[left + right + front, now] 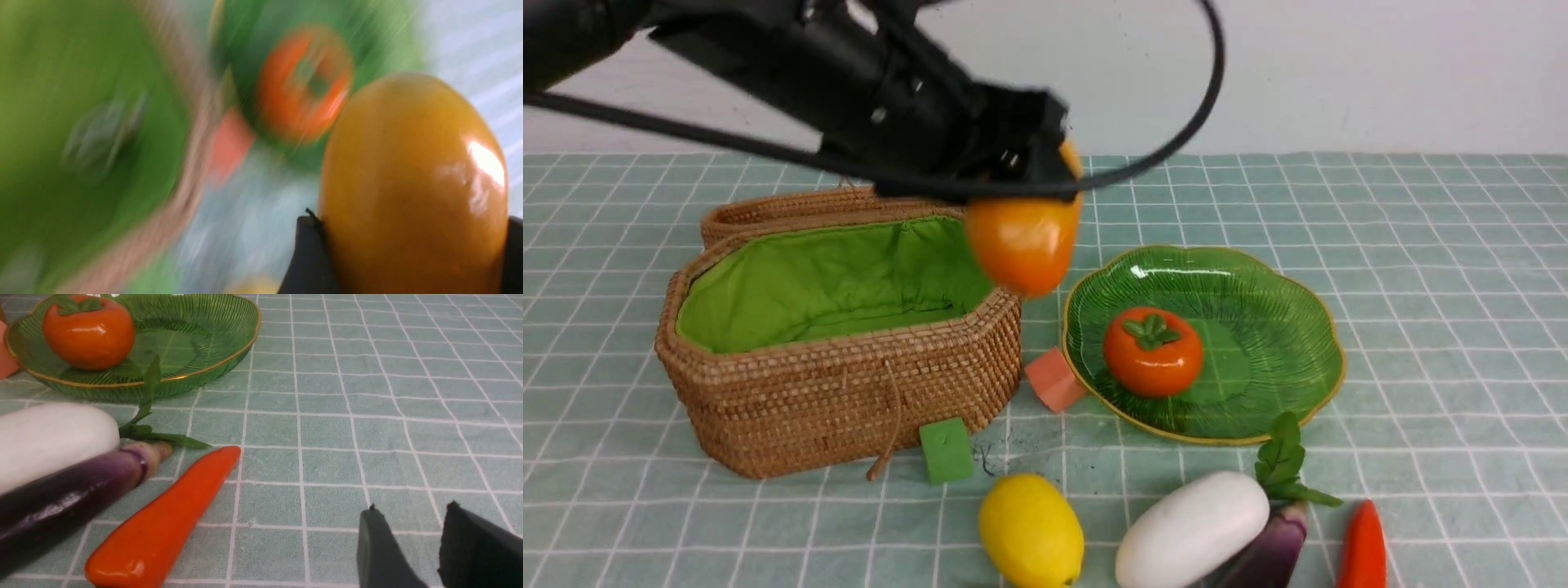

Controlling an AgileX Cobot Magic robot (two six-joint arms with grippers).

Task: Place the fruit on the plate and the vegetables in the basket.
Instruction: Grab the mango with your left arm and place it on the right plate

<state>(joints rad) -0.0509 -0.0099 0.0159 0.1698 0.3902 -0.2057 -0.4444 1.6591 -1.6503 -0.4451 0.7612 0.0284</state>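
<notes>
While the front view shows the left gripper holding the mango (1023, 241) in the air between basket (849, 400) and plate (1282, 302), the left wrist cam shows the left gripper's (1037, 175) fingers (310, 257) clamped on it. Persimmon (1152, 352) sits on the plate. Only the right wrist cam catches the right gripper (412, 510), fingers apart, empty.

Bright, even light; left-wrist motion blur

Persimmon (1152, 353) on plate (1274, 327), basket (841, 400) left of plate, lemon (1031, 529) before both, mango (1023, 241) above basket's right end
</notes>
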